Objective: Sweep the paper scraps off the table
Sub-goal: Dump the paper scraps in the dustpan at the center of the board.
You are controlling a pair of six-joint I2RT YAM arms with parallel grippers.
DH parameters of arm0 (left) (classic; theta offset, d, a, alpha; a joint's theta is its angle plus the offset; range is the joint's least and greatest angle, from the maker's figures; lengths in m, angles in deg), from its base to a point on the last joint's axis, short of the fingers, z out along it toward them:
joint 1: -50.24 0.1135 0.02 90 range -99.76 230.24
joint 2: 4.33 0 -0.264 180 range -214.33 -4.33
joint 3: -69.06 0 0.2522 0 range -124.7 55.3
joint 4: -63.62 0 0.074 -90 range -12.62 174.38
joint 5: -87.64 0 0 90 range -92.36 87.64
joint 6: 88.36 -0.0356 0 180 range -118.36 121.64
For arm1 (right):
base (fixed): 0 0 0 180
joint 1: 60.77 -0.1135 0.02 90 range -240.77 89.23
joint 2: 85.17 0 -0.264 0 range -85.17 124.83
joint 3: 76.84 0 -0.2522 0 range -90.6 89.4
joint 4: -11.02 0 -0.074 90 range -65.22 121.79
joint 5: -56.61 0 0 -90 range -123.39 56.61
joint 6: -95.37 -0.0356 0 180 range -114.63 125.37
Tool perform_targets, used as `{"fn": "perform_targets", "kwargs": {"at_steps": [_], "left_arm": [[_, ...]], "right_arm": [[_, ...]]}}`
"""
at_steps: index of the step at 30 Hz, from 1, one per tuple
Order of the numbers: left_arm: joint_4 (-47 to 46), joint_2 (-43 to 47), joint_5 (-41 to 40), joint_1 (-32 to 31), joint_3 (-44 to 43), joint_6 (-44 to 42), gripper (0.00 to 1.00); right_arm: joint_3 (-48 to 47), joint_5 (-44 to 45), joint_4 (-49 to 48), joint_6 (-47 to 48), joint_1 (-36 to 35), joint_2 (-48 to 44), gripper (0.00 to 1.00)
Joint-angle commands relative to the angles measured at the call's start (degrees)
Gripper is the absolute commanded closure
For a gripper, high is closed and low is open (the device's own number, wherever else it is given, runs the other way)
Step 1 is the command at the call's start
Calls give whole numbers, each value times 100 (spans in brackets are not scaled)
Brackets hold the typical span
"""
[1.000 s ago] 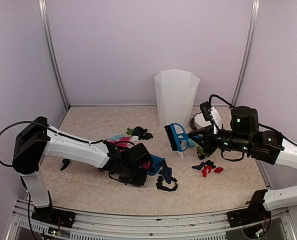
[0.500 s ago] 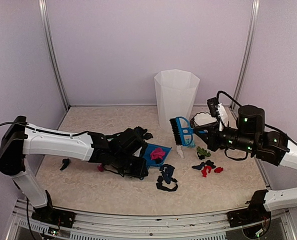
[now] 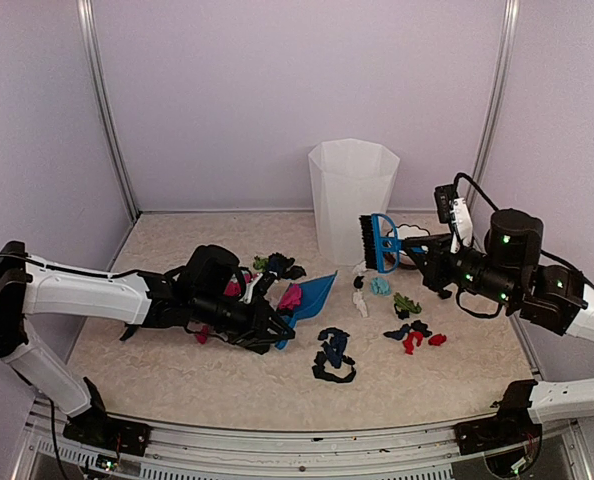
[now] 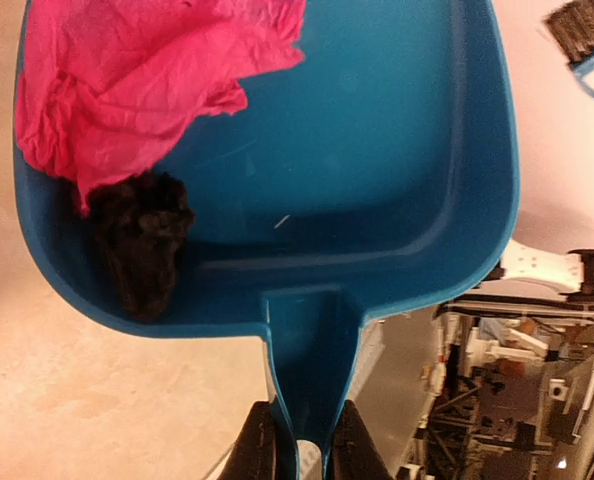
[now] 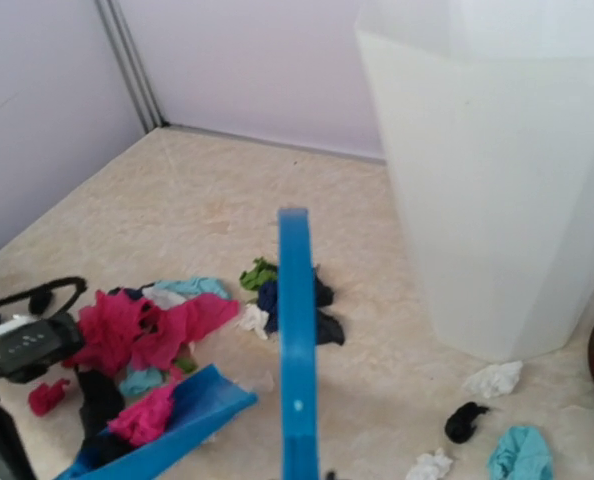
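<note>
Paper scraps lie over the beige table [image 3: 177,380]: a dark blue and black heap [image 3: 332,357], red bits [image 3: 414,341], green [image 3: 407,302], teal [image 3: 379,286] and white [image 3: 361,304] bits, and a mixed pile [image 3: 277,266]. My left gripper [image 3: 274,327] is shut on the handle of the blue dustpan [image 3: 317,292], which is tilted. In the left wrist view the gripper [image 4: 304,450] pinches the handle, and the pan [image 4: 377,180] holds a pink scrap [image 4: 137,70] and a black scrap [image 4: 142,240]. My right gripper [image 3: 429,256] is shut on the blue brush [image 3: 379,243], held above the table beside the bin.
The tall white bin [image 3: 352,195] stands at the back centre and fills the right of the right wrist view [image 5: 497,200]. A white scalloped bowl [image 3: 410,236] sits behind the brush. A small black scrap [image 3: 130,327] lies at the left. Frame posts and walls enclose the table.
The left gripper has risen and tilted the dustpan up, with the pink scrap in it. The right arm has carried the brush up and to the right.
</note>
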Motion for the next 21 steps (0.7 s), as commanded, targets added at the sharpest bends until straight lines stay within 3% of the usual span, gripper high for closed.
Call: {"fn": "perform_targets", "kwargs": {"at_steps": [1, 3, 9, 15, 18, 21], "left_arm": [[-1645, 269, 920, 116, 206, 895, 100], [-2132, 309, 1076, 159, 328, 1233, 100], [-5575, 182, 1513, 322, 1290, 3342, 100], [-8102, -243, 1357, 334, 1692, 4551, 100], [-9221, -577, 1148, 334, 1826, 5029, 100], [-9778, -777, 997, 324, 1896, 5275, 100]], "right_arm": [[87, 173, -248, -99, 74, -39, 100], [99, 158, -275, -127, 74, -29, 100], [134, 155, -281, -173, 77, -53, 100], [169, 137, -282, -186, 74, -42, 100], [196, 108, -303, -208, 74, -29, 100], [223, 79, -309, -226, 81, -42, 100]]}}
